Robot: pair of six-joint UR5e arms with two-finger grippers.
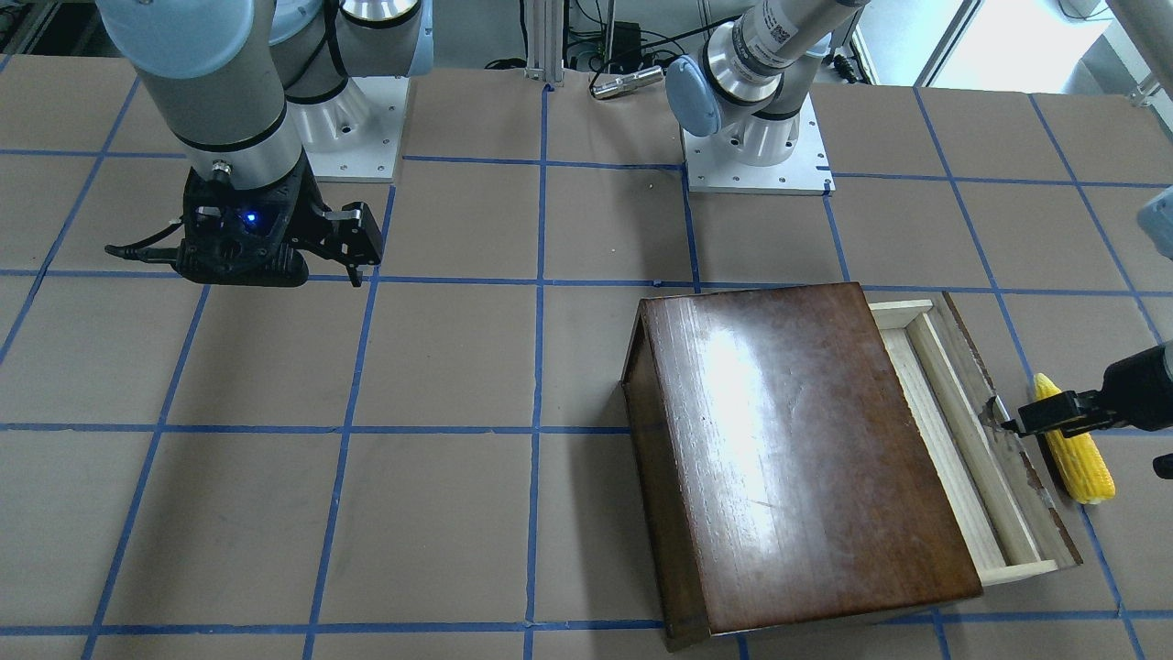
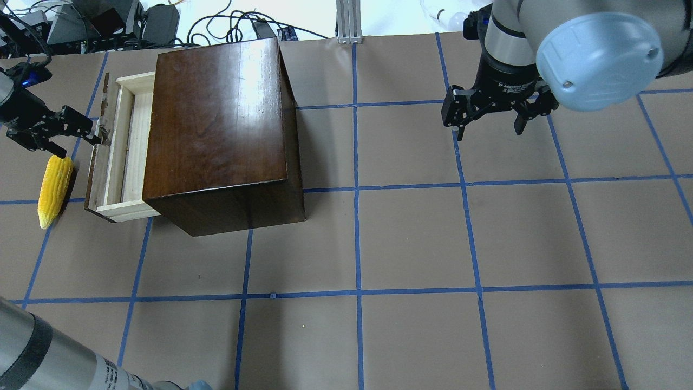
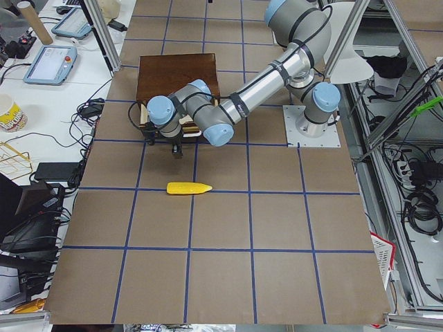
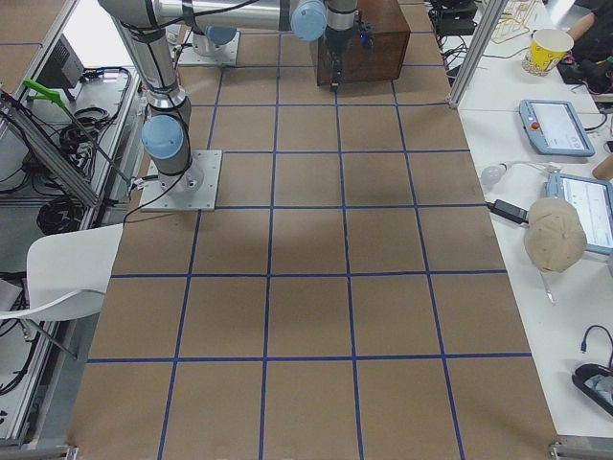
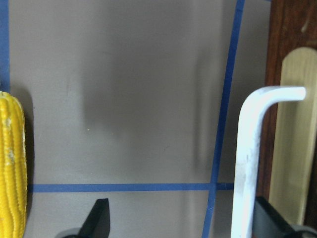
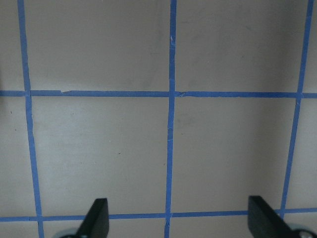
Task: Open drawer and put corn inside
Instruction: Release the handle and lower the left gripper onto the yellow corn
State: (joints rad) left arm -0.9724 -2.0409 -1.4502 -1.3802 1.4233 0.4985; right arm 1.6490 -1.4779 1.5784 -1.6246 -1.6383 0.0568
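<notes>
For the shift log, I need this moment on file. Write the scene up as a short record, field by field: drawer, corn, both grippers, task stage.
drawer: partly pulled out of the cabinet; nothing shows in the exposed tray
corn: lying on the table beside the drawer front, outside it, not held
left gripper: open, at the drawer's metal handle, which stands between its fingers
right gripper: open, above bare table, holding nothing
task stage: drawer open, corn not yet inside

Pale wooden drawer (image 2: 115,151) pulled partly open; yellow corn (image 2: 54,184) flat beside it
</notes>
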